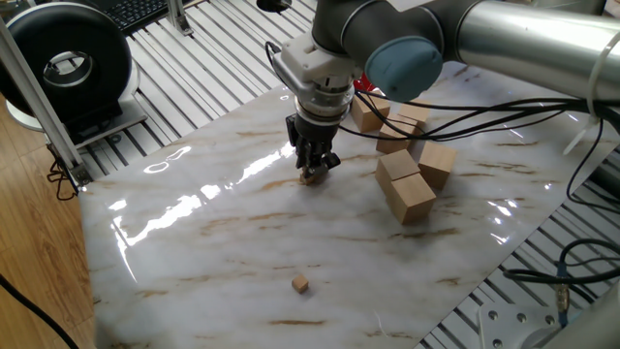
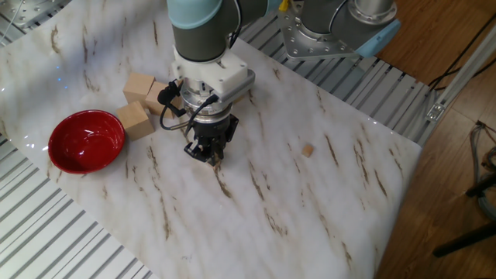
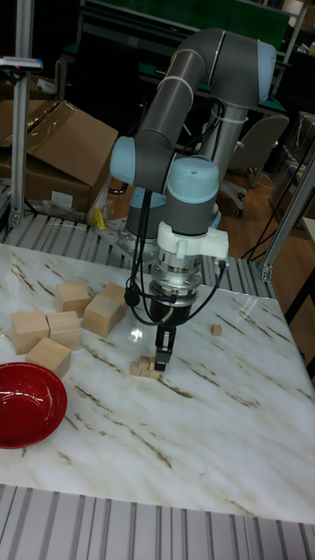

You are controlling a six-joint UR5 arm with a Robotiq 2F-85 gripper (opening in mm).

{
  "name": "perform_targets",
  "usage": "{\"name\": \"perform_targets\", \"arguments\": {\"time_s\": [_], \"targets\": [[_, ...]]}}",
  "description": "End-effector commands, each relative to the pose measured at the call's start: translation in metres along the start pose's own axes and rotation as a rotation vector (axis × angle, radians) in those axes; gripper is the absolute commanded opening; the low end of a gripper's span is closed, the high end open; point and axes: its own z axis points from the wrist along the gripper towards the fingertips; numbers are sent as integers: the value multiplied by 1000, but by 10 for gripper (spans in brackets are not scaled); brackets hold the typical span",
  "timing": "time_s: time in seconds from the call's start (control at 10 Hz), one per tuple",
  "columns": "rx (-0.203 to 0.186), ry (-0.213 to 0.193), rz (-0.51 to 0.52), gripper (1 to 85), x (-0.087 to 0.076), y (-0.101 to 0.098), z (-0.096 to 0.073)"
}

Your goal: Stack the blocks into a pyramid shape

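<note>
In the tall view, a glossy red bowl [image 3: 29, 404] sits at nine o'clock, clear of the work. The black two-finger gripper [image 3: 163, 353], jaws seemingly closed, stands beside the tiny tan wooden cube pile [image 3: 144, 367], probably seating a cube. One spare tan cube [image 3: 215, 330] waits at two o'clock.

Tan blocks [image 3: 145, 367], red bowl [image 3: 28, 403] (table [image 3: 210, 446] white, brown-veined).

Setting: robotics lab or workshop. Evidence: industrial arm [image 3: 188, 96] mounted beside a marble-patterned table [image 1: 223, 252]; aluminium slatted framing [image 1: 203, 78] around the table's edges; loose cabling [image 1: 581, 267]; cardboard boxes [image 3: 61, 144]; office chair [image 3: 258, 144] behind.
</note>
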Motion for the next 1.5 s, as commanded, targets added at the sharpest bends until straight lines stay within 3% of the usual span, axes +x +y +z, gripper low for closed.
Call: {"name": "perform_targets", "arguments": {"time_s": [0.0, 0.6, 1.0, 1.4], "targets": [[-7, -16, 16, 10, -3, 1, -1], [-13, -10, 21, 20, -1, 2, 1], [-20, -7, 20, 137, 1, 3, 0], [-15, -15, 0, 153, -1, 0, 0]]}}
